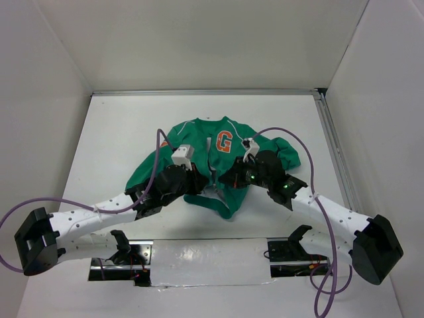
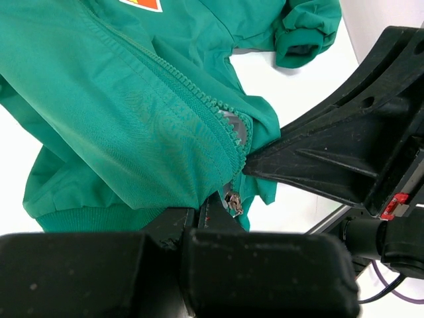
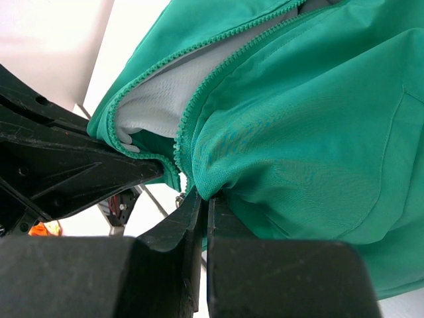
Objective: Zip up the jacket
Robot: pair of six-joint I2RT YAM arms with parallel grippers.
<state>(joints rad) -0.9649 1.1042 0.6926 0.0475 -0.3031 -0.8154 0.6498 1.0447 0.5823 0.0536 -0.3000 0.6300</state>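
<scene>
The small green fabric jacket (image 1: 218, 159) lies mid-counter, its hem at 6 o'clock pinched in both closed jaws. Soft and limp, it is best tensioned beside the zipper.

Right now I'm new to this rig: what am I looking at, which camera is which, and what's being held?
Two robot arms are bolted at the near edge of a white table. The overhead picture comes from a fixed camera above and behind them; the other two come from cameras on each wrist. A green jacket lies on the table, front partly unzipped. The left gripper and right gripper are both shut on the jacket's bottom hem, either side of the zipper. The small metal zipper pull hangs near the left gripper.
</scene>
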